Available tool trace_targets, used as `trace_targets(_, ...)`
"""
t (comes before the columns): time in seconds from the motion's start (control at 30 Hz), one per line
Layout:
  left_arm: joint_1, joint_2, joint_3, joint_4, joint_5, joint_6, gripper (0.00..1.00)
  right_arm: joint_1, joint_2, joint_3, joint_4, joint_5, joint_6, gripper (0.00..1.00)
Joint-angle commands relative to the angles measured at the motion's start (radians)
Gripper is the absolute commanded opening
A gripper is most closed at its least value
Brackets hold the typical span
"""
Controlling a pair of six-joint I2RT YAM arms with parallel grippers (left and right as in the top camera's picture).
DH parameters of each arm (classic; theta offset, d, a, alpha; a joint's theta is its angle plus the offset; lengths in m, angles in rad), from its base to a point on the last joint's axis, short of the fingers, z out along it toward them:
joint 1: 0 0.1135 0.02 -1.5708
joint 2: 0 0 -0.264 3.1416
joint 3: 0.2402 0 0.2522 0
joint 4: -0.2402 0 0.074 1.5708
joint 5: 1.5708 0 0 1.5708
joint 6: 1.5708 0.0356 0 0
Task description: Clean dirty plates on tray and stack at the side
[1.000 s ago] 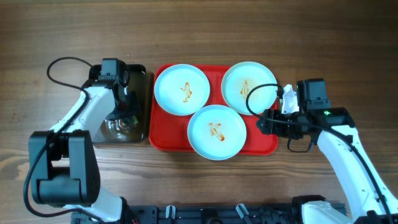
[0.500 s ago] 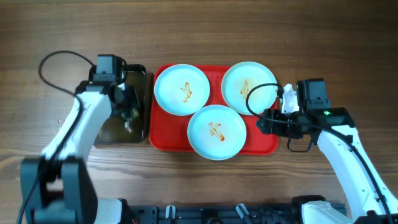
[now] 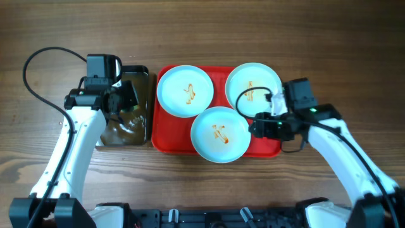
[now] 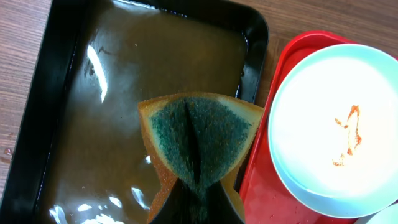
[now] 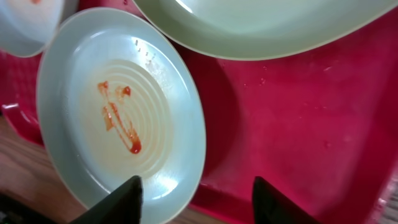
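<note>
Three pale blue-white plates lie on the red tray (image 3: 169, 138): back left (image 3: 185, 90), back right (image 3: 253, 88), front middle (image 3: 221, 133), each with a brown sauce squiggle. My left gripper (image 3: 128, 101) is shut on a yellow sponge with a green scouring face (image 4: 199, 134), held over the black tray (image 4: 260, 38) next to the back left plate (image 4: 336, 130). My right gripper (image 3: 258, 126) is open, low over the red tray (image 5: 298, 124). Its fingers (image 5: 202, 200) straddle the right rim of the front plate (image 5: 118, 118).
The black tray (image 3: 150, 107) holds brownish water and stands against the red tray's left edge. Bare wooden table (image 3: 354, 50) lies to the right of the red tray. The back right plate (image 5: 267, 25) sits close above my right gripper.
My left arm has swung outward and raised the sponge out of the black tray's water. My right gripper has moved left, onto the front plate's right rim.
</note>
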Motion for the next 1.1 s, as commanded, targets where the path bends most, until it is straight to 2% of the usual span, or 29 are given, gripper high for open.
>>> trace_targets(0.0,-0.006,-0.016,0.018,-0.005,0.011,0.002,0.04,0.055,0.108,-0.009,0.039,0.016,0.076,0.50)
trace_targets(0.1,-0.006,-0.015,0.018,-0.010,0.008,0.002,0.04,0.080,0.194,-0.009,0.080,0.019,0.110,0.31)
trace_targets(0.17,-0.006,-0.011,0.018,-0.009,-0.024,0.002,0.04,0.087,0.224,-0.009,0.110,0.019,0.127,0.27)
trace_targets(0.2,-0.006,-0.011,0.018,-0.009,-0.051,0.002,0.04,0.090,0.227,-0.009,0.124,0.019,0.127,0.21)
trace_targets(0.4,-0.006,-0.011,0.018,0.070,-0.072,0.002,0.04,0.101,0.227,-0.009,0.216,0.012,0.199,0.07)
trace_targets(0.6,-0.006,-0.021,0.018,0.188,-0.072,0.002,0.04,0.137,0.227,-0.009,0.223,0.042,0.210,0.04)
trace_targets(1.07,-0.006,-0.214,0.018,0.283,-0.076,0.002,0.04,0.137,0.227,-0.009,0.230,0.042,0.212,0.04)
